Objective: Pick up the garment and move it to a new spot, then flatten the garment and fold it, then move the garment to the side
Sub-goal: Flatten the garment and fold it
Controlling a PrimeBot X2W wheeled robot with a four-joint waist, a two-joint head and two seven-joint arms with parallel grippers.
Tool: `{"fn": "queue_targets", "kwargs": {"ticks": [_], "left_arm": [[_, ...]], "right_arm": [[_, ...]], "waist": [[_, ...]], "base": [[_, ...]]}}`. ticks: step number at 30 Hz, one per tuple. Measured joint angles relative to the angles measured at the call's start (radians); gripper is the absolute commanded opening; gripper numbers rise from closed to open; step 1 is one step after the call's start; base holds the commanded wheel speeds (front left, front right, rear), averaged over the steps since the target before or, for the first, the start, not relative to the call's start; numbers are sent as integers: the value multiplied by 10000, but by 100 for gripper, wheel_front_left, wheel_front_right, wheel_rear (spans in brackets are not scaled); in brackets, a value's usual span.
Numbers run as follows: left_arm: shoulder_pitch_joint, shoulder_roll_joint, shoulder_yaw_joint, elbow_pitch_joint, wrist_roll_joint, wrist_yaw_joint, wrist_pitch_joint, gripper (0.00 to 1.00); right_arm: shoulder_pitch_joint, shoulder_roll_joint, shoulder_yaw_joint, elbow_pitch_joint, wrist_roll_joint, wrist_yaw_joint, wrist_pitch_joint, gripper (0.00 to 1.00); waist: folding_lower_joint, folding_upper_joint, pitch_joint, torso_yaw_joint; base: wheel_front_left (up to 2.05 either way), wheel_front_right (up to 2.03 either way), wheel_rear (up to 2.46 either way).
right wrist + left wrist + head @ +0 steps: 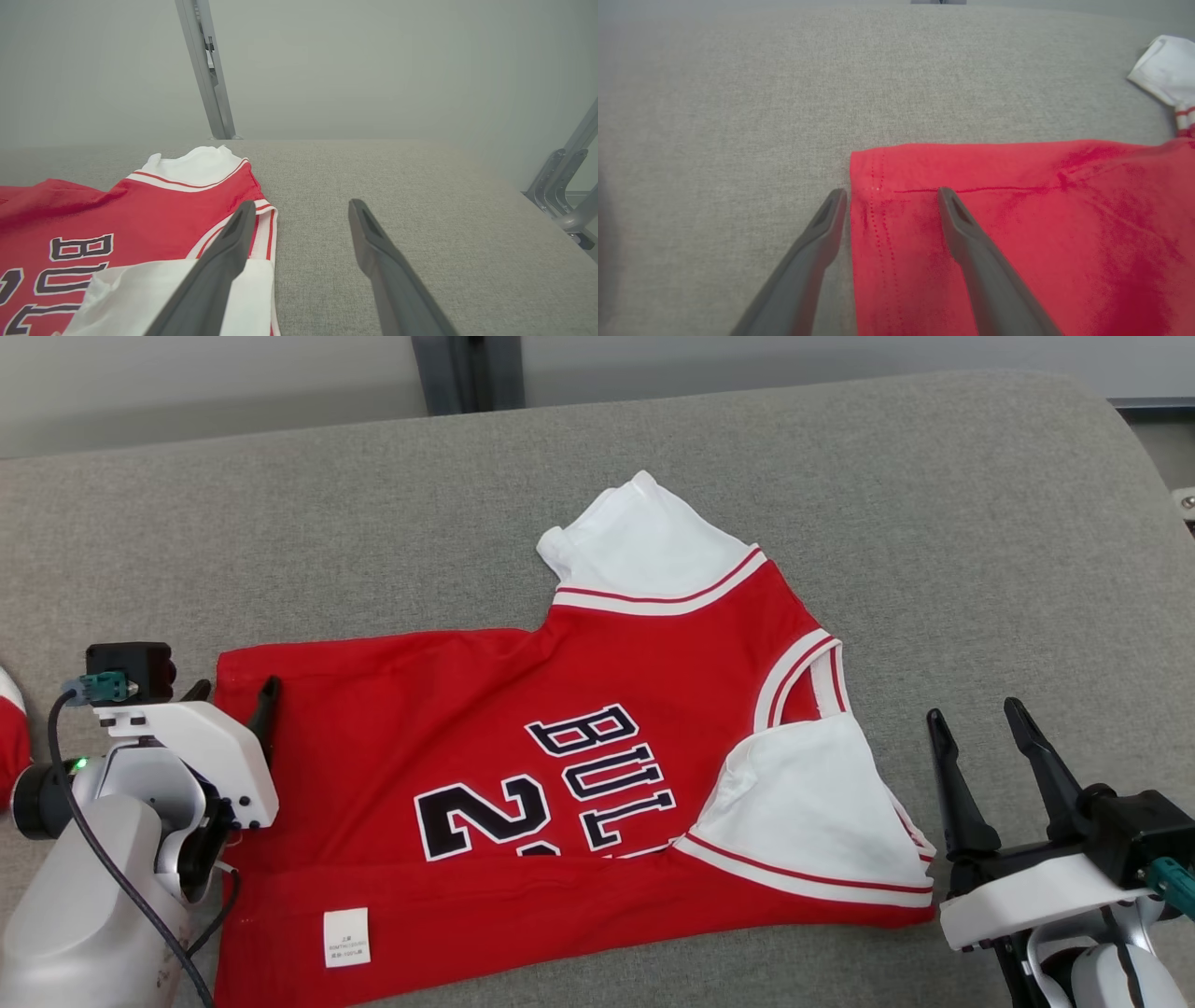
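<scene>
Head view: the garment (560,709), a red jersey with white sleeves, lies spread on the grey cushion (840,476), hem toward my left and collar toward my right.
Step in hand: folding, as I judge it. The near long edge is turned over in a strip with the care label (345,938) showing on it. The far half lies single, and the far sleeve (644,541) sticks out.
Left side: my left gripper (892,196) has its fingers moderately apart, straddling the hem edge just short of its far corner. One finger is over bare cushion and the other over red cloth. It grips nothing. I cannot tell whether the tips touch the fabric.
Right side: my right gripper (976,719) has its fingers apart with nothing between them. It is over bare cushion just beside the near sleeve (803,793).
Next move: I reckon the left must pinch the hem corner and the right must take the collar end. Both would then carry the far edge toward me together.
Risk: a shallow pinch may slip off the thin cloth.
</scene>
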State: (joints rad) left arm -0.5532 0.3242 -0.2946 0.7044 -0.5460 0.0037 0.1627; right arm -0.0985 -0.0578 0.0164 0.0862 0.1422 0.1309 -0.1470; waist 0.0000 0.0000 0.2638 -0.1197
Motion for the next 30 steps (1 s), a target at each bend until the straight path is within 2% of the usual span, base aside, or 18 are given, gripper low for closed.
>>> {"fn": "queue_targets", "kwargs": {"ticks": [2,3,4,5,6,8,12,17,24,30], "left_arm": [[-140,46,33,265,-36,-58,-71,100],[-175,42,27,372,-79,-127,-96,81],[-218,23,25,460,-104,-161,-111,47],[-261,-6,4,531,-104,-215,-123,7],[-289,-35,-21,581,-113,-255,-104,0],[-318,-81,-31,692,-209,-414,-96,0],[-514,-75,-81,792,-192,-426,-313,0],[-775,-119,-159,734,-157,-422,-399,0],[-1338,-619,-541,476,-27,-481,-414,0],[-1838,-1204,-1005,380,113,-656,-506,0]], "right_arm": [[-60,6,-6,77,25,0,-50,100],[-104,8,-12,121,44,0,-77,100],[-146,10,-29,153,54,0,-96,100],[-161,10,-59,180,56,0,-121,100],[-165,12,-90,205,56,0,-123,100],[-225,13,-127,251,59,0,-125,100],[-670,-65,-111,328,73,0,-117,100],[-2241,-453,-17,1072,456,0,-10,100],[-5144,-1064,477,3871,1327,-2,105,100],[-7386,-1578,1887,6105,1937,-2,903,100]], "waist": [[0,0,80,-62],[0,0,107,-76],[0,0,125,-74],[0,0,131,-54],[0,0,136,-28],[0,0,152,29],[0,0,194,115],[0,0,357,218],[0,0,661,851],[0,0,1028,1659]], "base": [[0,0,0],[0,0,0],[0,0,0],[0,0,0],[0,0,0],[0,0,0],[0,0,0],[0,0,0],[0,0,0],[0,0,0]]}}
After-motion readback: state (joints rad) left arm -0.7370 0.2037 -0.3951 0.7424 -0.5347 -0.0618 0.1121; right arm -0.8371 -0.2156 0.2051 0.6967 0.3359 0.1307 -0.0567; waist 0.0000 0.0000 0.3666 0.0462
